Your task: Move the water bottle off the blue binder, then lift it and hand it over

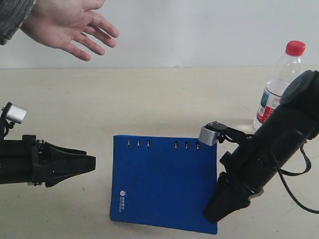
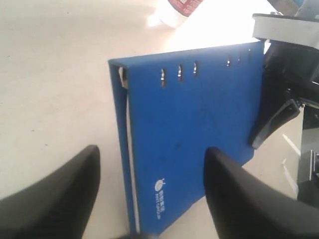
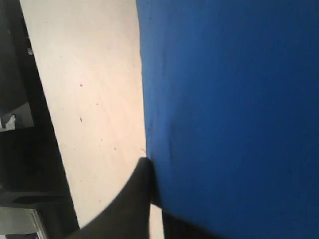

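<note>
The blue binder (image 1: 164, 184) stands upright on the table, logo corner at the lower left, spine holes along its top edge. The water bottle (image 1: 279, 84) stands upright on the table behind the binder's top right corner, partly hidden by my right arm; only its base and label (image 2: 182, 6) show in the left wrist view. My left gripper (image 1: 92, 163) hovers open just left of the binder (image 2: 199, 114), nothing between its fingers (image 2: 152, 150). My right gripper (image 1: 213, 216) is at the binder's right edge near the bottom corner, closed on that edge (image 3: 155, 209); blue cover (image 3: 234, 99) hides one finger.
A person's open hand (image 1: 70, 27) is held out above the table's far left. My right arm (image 2: 289, 89) stands along the binder's right side. The table's front edge (image 3: 55, 149) runs close beside the right gripper.
</note>
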Controlling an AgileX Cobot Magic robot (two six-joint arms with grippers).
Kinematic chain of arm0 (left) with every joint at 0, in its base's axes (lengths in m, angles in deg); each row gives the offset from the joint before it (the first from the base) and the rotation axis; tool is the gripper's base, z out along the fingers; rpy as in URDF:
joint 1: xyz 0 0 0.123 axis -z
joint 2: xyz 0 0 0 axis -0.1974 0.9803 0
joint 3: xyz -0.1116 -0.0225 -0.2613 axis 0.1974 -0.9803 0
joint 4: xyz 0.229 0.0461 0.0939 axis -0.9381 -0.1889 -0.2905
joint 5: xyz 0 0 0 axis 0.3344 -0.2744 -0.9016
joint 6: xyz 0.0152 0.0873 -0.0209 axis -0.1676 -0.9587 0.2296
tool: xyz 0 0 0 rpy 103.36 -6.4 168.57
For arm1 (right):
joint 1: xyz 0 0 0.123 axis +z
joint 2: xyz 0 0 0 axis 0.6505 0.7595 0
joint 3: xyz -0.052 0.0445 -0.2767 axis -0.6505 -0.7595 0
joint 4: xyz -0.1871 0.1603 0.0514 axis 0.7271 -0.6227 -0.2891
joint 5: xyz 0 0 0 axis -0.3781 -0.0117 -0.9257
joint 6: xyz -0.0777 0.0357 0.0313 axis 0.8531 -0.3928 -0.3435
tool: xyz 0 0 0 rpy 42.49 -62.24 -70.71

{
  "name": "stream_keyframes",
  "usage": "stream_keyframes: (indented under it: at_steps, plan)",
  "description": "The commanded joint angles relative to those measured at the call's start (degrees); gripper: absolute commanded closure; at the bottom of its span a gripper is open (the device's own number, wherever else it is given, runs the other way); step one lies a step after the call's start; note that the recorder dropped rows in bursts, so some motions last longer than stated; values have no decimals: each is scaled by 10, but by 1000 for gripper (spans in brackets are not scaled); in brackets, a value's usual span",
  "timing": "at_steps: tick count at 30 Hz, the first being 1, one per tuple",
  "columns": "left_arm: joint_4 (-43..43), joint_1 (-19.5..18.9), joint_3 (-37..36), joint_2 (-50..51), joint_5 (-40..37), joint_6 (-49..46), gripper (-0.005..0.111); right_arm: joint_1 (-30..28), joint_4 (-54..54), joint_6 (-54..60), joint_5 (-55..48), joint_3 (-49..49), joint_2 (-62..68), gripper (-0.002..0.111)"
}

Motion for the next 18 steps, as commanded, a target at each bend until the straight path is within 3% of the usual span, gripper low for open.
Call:
stream_keyframes:
  at_steps: [1,13,18]
  plan:
    - [0,3,17,-2,2,-6,50,-1,22,11,12,0,-4,108]
    - [0,3,52,-2,-1,-6,49,1,166,3,184,0,-53,108]
    - [-15,4,61,-2,25,-5,42,1,206,12,199,0,-54,108]
